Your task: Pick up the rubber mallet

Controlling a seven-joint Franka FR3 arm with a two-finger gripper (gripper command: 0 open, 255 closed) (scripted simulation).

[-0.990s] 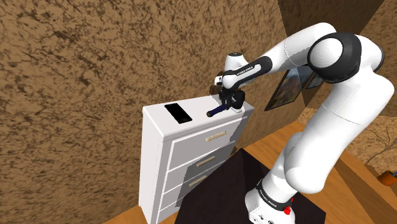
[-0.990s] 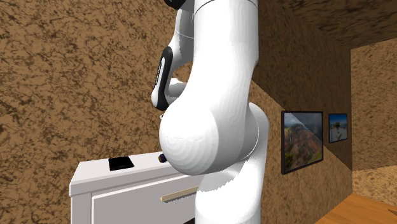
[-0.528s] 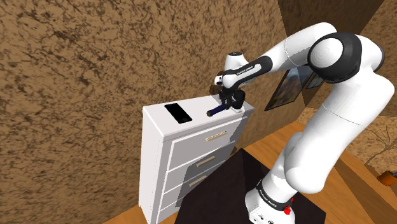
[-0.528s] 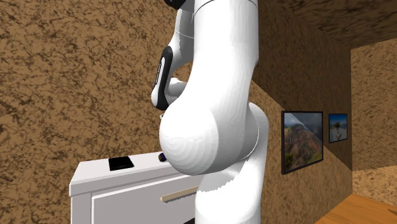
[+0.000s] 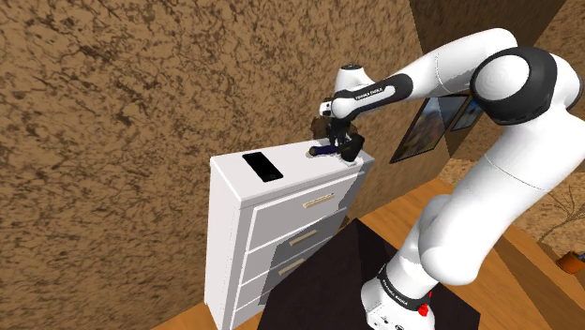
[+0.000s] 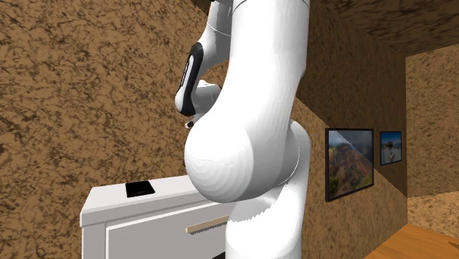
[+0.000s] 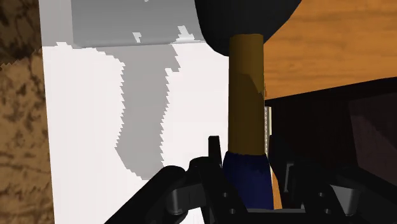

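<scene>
The mallet (image 7: 246, 95) has a black head, a brown shaft and a dark blue grip. My gripper (image 7: 247, 156) is shut on the blue grip, one black finger on each side of it. In the shoulder view the gripper (image 5: 343, 142) holds the mallet (image 5: 322, 149) a little above the back right part of the white dresser's top (image 5: 291, 169), close to the brown wall. The mallet's shadow falls on the white top below it. In the second exterior view the arm's white body hides the hand and the mallet.
A flat black slab (image 5: 262, 166) lies on the dresser top, to the shoulder view's left of the gripper; it also shows on the dresser (image 6: 139, 189). Drawers with pale handles (image 5: 317, 201) face the dark stand (image 5: 347, 272). Framed pictures (image 6: 349, 162) hang on the textured brown wall.
The gripper has risen and shifted slightly right with the mallet, lifting it off the dresser top. The mallet's end has gone behind the arm in the second exterior view.
</scene>
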